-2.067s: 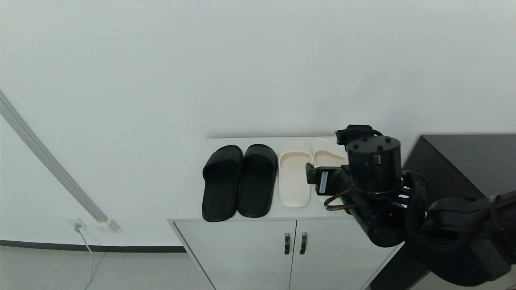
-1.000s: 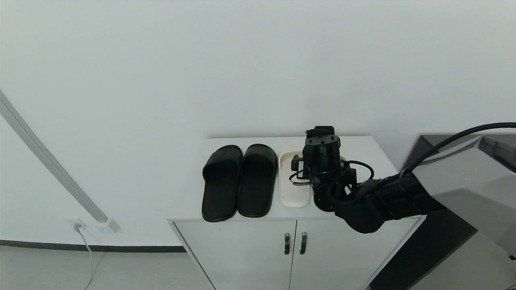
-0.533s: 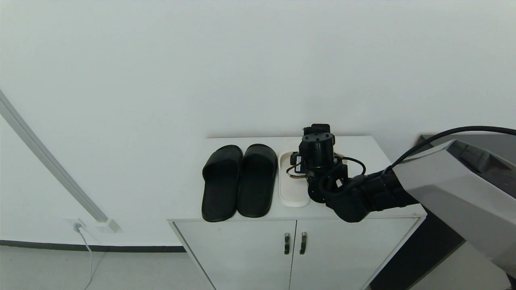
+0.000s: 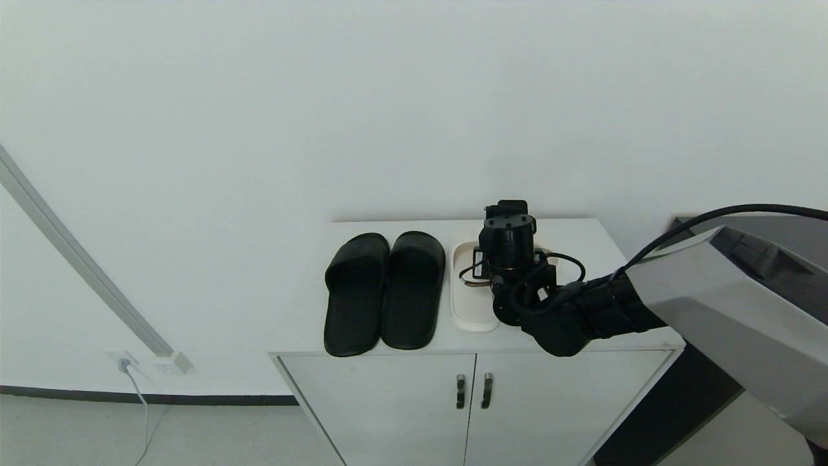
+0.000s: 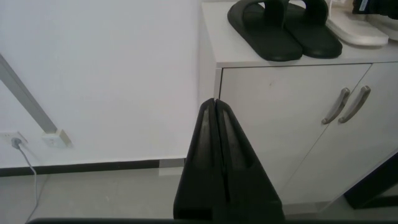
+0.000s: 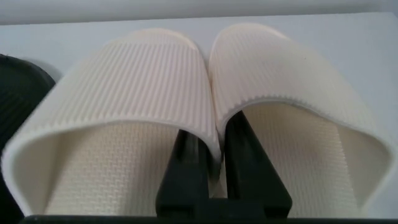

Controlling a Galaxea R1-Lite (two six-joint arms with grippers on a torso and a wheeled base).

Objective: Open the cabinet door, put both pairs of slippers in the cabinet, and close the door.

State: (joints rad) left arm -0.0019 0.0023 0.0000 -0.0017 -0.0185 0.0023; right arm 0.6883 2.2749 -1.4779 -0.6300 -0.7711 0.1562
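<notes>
**Q:** What does the head camera give you?

**Me:** The white cabinet [image 4: 592,243] stands against the far wall. Its 2 doors [image 4: 388,414] are closed, with the 2 handles [image 4: 460,391] side by side at the middle. On its top, the black slippers [image 4: 385,291] lie to the left and the cream slippers [image 4: 467,310] just to their right. My right arm [image 4: 569,310] comes in from the right, its wrist above the cream pair.

**Q:** And your left wrist camera?

**Me:** My left claw [image 5: 215,104] is clenched on nothing, its 2 fingers pressed flat together. It hangs low, left of the cabinet's near left corner and apart from it. A wall socket [image 5: 15,138] sits farther left, near the floor.

**Q:** The right wrist camera?

**Me:** My right claw [image 6: 212,134] is grasping the cream pair. 1 finger sits inside each slipper under its strap, and the 2 adjoining strap edges are pinched between them. Both slippers are on the cabinet top, toes toward the wall.
</notes>
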